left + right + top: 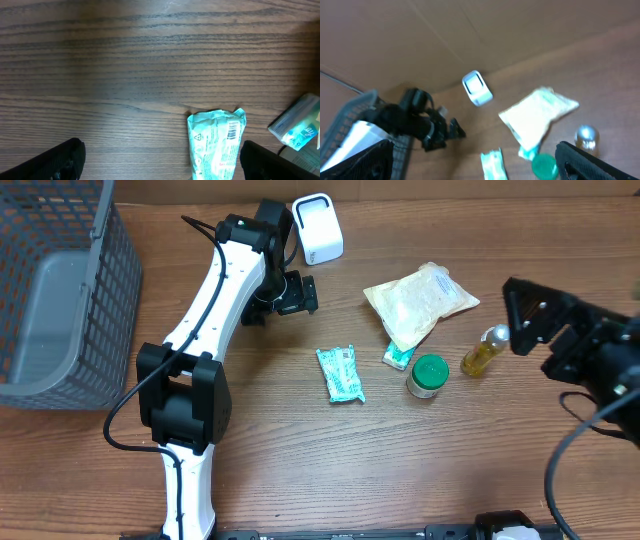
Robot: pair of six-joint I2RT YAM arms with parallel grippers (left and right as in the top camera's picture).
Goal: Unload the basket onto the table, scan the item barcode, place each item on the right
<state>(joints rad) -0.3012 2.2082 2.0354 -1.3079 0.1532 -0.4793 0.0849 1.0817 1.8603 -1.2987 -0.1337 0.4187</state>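
A mint-green packet (340,373) lies flat mid-table; in the left wrist view the packet (216,144) shows a small barcode (231,131) facing up. A white scanner (318,227) stands at the back edge and also shows in the right wrist view, scanner (477,88). My left gripper (299,292) hovers open between scanner and packet, holding nothing; the packet sits just inside its right finger (272,162). My right gripper (522,320) is raised at the far right, open and empty, its fingers (592,160) framing the whole table.
A beige pouch (420,300), a small teal box (398,357), a green-lidded jar (428,375) and a yellow bottle (484,351) cluster right of the packet. A grey mesh basket (60,290) stands at the far left.
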